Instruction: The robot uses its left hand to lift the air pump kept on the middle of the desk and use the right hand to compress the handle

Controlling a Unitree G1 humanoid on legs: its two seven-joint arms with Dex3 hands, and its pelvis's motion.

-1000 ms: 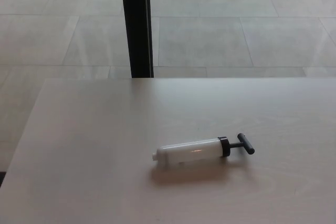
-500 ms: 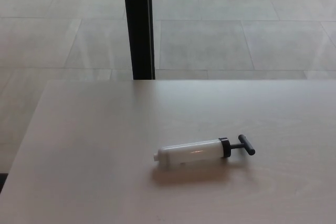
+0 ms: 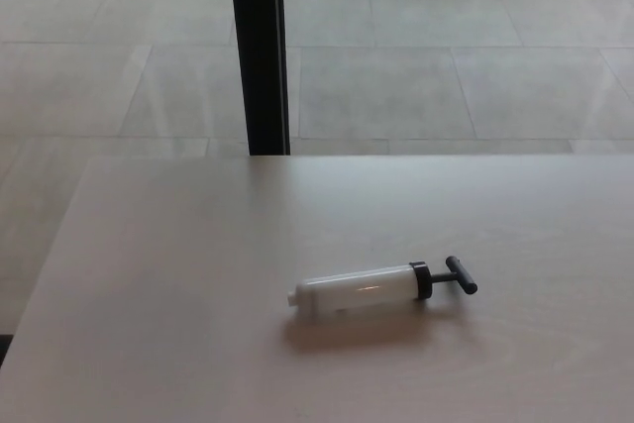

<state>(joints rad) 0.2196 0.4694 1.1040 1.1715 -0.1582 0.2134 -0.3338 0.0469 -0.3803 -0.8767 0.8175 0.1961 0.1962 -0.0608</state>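
Neither of your hands is in shot, left or right, so you get no read on their fingers. The air pump (image 3: 362, 291) lies on its side near the middle of the desk (image 3: 168, 324), white barrel pointing left, black T-handle (image 3: 460, 275) sticking out to the right, nothing touching it. Compared with half a second ago the whole picture has slid slightly, pump, desk edge and the black post (image 3: 259, 47) on the tiled floor (image 3: 446, 56) together, so that's your head camera moving, not the pump.
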